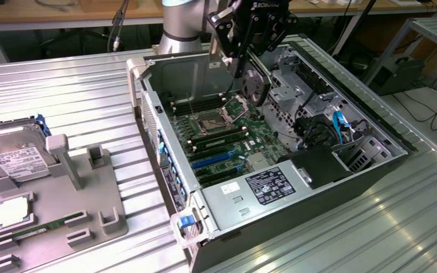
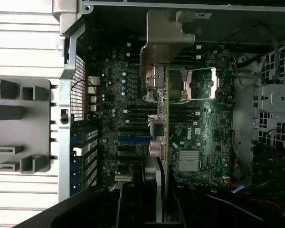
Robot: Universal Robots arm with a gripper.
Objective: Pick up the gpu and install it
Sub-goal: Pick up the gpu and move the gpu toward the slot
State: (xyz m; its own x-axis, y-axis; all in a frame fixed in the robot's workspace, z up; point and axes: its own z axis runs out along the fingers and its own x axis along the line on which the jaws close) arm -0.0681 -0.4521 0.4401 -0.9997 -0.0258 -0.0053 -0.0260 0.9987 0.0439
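- The metal table [image 1: 66,85] holds everything, and the open computer case [image 1: 146,102] sits in the middle of the exterior view
- A grey tray [image 1: 66,210] lies at 8 o'clock, with a hard drive [image 1: 13,159] on it
- The gripper [image 1: 241,63] hangs at 12 o'clock over the case, its jaws pinched narrow on the gpu [image 1: 254,90]
- The gpu hangs on its edge above the green board [image 1: 234,136]
- Picking up looks done, but the card is not in the blue slots [image 1: 211,160] yet, at 7 o'clock from it
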